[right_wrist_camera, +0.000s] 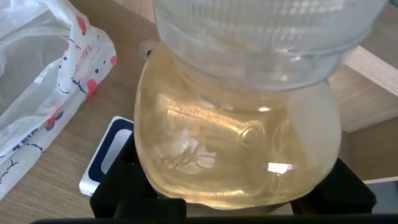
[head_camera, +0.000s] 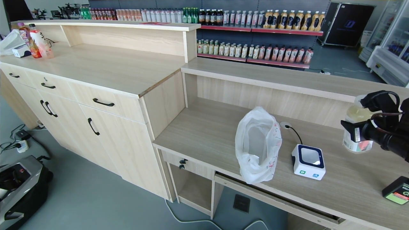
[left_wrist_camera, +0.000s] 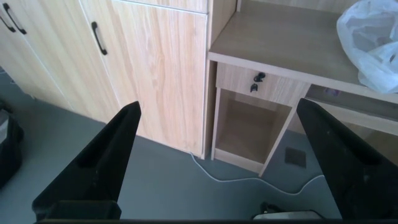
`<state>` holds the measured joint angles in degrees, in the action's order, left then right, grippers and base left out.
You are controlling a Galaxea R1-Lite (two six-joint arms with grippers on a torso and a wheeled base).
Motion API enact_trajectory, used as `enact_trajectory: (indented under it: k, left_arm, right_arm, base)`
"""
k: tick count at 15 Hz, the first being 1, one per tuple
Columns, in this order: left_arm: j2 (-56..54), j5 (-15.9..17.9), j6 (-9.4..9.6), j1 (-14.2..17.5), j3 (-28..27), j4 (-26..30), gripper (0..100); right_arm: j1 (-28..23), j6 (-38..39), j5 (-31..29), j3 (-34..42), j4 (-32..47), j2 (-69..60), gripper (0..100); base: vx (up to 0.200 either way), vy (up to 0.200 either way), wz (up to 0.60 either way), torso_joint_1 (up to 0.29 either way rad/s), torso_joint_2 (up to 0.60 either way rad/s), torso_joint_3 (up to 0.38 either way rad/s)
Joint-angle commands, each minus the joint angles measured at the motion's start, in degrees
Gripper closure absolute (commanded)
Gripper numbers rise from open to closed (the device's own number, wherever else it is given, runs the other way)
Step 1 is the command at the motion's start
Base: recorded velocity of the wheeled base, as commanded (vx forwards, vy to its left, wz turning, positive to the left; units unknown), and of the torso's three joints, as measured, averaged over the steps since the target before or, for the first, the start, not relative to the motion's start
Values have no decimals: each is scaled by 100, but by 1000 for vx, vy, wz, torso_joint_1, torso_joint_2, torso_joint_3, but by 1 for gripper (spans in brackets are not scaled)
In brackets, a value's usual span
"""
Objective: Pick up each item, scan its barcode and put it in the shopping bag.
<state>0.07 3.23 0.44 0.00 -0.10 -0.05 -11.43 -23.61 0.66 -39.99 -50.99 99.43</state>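
Shopping bag (head_camera: 258, 145) stands on lower desk (head_camera: 204, 127), near its front edge. Scanner (head_camera: 308, 161) on same desk, just right of bag; cable (head_camera: 296, 134) runs from it to far side. Bottle (head_camera: 355, 119) right of scanner, farther back, held in right gripper (head_camera: 358, 134). Higher counter (head_camera: 96, 68) left of desk. Shelves (head_camera: 255, 30) far behind.
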Motion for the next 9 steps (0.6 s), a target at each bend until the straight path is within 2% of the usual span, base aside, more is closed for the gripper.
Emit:
enact_trajectory:
  k: [1,3,9]
  left_arm:
    - [1,2,0,0,1,-4,0]
    - [1,2,0,0,1,-4,0]
    - [1,2,0,0,1,-4,0]
  right_arm:
    - [150,-12,-39,96,-183,-125,100]
    - [273,-82,-22,175,-447,-125,100]
    - [959,-117,-215,79,-1668,683,100]
  base:
    - [0,0,0,0,0,0]
    - [0,0,0,0,0,0]
    - [0,0,600,5,2,2]
